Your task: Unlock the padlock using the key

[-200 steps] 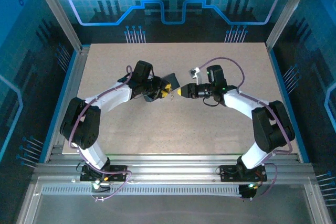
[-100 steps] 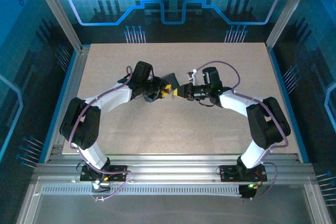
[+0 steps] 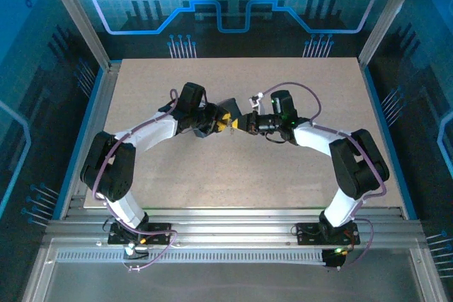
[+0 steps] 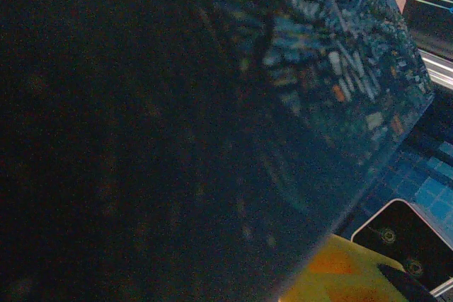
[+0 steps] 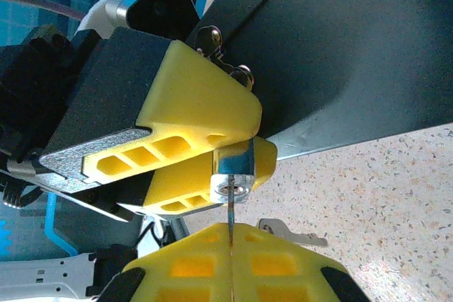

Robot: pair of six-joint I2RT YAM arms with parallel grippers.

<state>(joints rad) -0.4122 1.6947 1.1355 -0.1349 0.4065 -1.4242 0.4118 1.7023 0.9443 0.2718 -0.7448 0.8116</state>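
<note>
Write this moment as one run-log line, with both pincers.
left pincer: shut on padlock | right pincer: shut on key | key tip at keyhole | spare key on table

The fingers of the left gripper [image 5: 256, 141] cover the shackle of the padlock [image 5: 232, 175] and part of its body. The key [image 5: 230, 225] shows edge-on as a thin line ahead of the right gripper [image 5: 230, 263]. Its head is buried between those fingers, which the bottom edge cuts off. Whether its tip has entered the keyhole cannot be told. From above, both are too small to make out between the grippers. Close against the left gripper, the dark box [image 4: 212, 139] is a blur.
</note>
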